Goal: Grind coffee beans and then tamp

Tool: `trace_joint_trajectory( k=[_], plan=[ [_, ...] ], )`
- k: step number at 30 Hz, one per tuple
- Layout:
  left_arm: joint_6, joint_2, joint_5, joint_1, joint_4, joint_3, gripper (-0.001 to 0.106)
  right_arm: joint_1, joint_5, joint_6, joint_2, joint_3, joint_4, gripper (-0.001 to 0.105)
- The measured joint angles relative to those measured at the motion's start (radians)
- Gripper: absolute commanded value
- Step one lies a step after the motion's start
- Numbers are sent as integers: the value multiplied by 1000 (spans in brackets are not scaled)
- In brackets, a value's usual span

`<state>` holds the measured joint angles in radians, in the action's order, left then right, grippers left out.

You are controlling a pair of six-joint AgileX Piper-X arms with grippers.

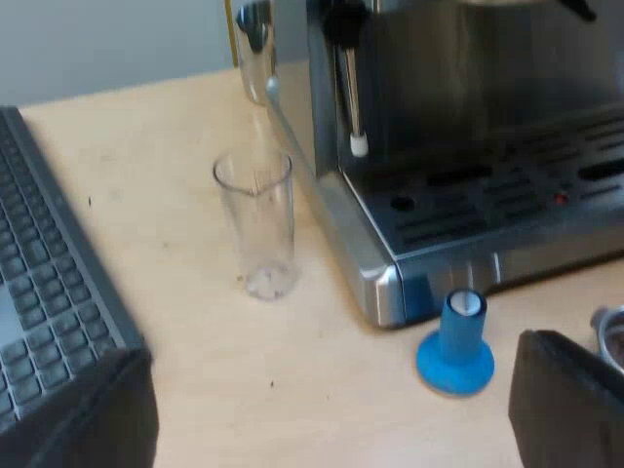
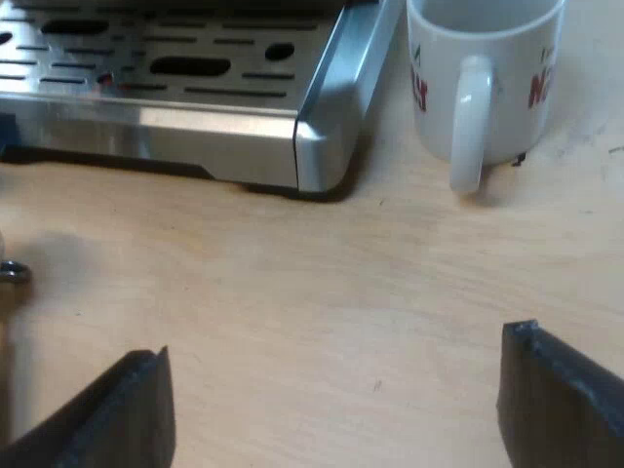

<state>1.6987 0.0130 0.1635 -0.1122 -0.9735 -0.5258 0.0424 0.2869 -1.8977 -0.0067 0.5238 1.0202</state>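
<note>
Two black fingers of my left gripper (image 1: 330,390) are spread wide apart, with just the table (image 1: 175,146) between them. They hold nothing. Close to one finger lies a dark keyboard (image 1: 49,292), flat on the wood. Next comes the measuring glass (image 1: 255,229). It is clear, stands upright on the table, and is near the corner of the espresso machine (image 1: 468,195) but does not touch it. The machine is shiny metal, with a tray with slots at its front. A thin steam pipe (image 1: 349,88) with a white tip hangs down over that tray. The blue tamper (image 1: 456,341) stands on the table with its wide flat end down and its white top up. It is just in front of the tray's corner, near my other left finger. A bit of round metal rim (image 1: 609,331) peeks out past that finger; I cannot tell what it belongs to.

My right gripper (image 2: 336,390) is open wide too, with its two fingers far apart over the bare table (image 2: 292,312). It holds nothing. Ahead of it is the front corner of the espresso machine (image 2: 195,127) with its slotted tray. A white mug (image 2: 478,78) with red print stands upright on the table just beside that corner. Its handle points toward the gripper.
</note>
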Motion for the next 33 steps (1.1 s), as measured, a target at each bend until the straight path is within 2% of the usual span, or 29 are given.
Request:
trace_joint_trajectory(
  k=[10, 33],
  plan=[
    [-29, 0, 33, 0, -8, 43, 82, 0, 0, -2, 0, 0, 16, 70],
    [-29, 0, 47, 0, -3, 45, 82, 0, -3, -2, 0, 0, 16, 70]
  ],
)
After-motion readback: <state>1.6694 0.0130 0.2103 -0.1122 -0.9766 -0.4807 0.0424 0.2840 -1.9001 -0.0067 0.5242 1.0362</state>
